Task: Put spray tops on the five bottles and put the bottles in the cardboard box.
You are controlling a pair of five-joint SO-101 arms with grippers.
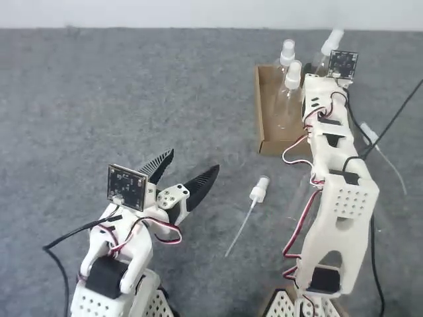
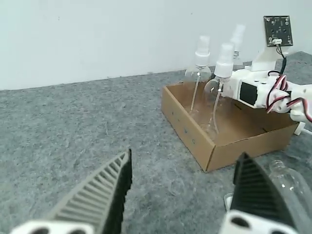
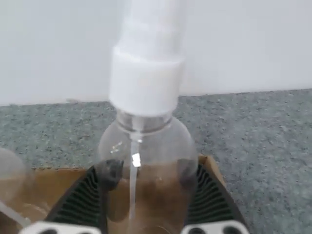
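The cardboard box (image 1: 259,105) stands at the back right. Two clear bottles with white spray tops (image 1: 289,51) (image 1: 293,74) stand upright in it. My right gripper (image 3: 146,180) is shut on a third capped bottle (image 3: 144,161), held upright over the box's far right corner, its top (image 1: 332,39) showing beyond the right arm. A capless bottle (image 2: 287,178) lies on the carpet beside that arm. One loose spray top (image 1: 260,189) with its long tube lies in the middle. My left gripper (image 1: 193,160) hovers open and empty at the front left, well apart from all of these.
Another spray top (image 1: 369,135) with a tube lies to the right of the right arm, among black cables (image 1: 396,115). Grey carpet covers the table, with open floor to the left of the box. A white wall runs behind.
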